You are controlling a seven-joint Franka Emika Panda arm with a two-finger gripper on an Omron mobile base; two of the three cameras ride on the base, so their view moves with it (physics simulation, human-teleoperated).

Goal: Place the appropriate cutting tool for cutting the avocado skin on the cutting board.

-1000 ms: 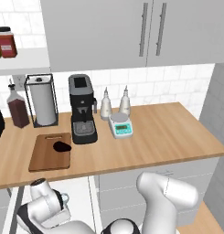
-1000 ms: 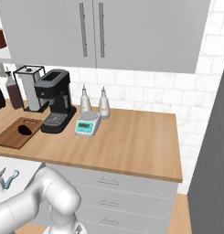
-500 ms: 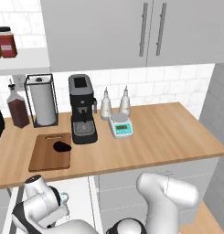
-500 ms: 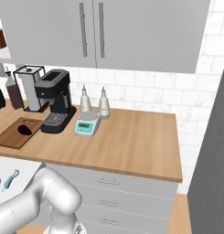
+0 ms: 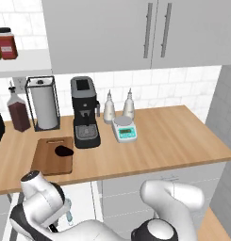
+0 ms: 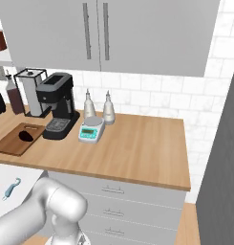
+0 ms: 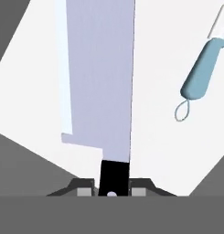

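Close under the hand lies the knife, its long grey blade stretching away over a white surface. Its black handle sits between the fingertips of my gripper, whose pads press it from both sides, so the gripper is shut on it. The light-blue looped peeler lies beside the blade and shows again as the peeler low on the white surface. The brown cutting board rests on the counter left of the coffee machine, with the dark avocado on its right part. From the right base view the board carries the avocado.
A black coffee machine, a small scale and two bottles stand right of the board. A paper towel holder and a dark bottle stand behind it. My arm's elbow hangs below the counter's front edge.
The arm has shifted slightly left and up, still below the counter edge. The board, avocado and counter items have not moved.
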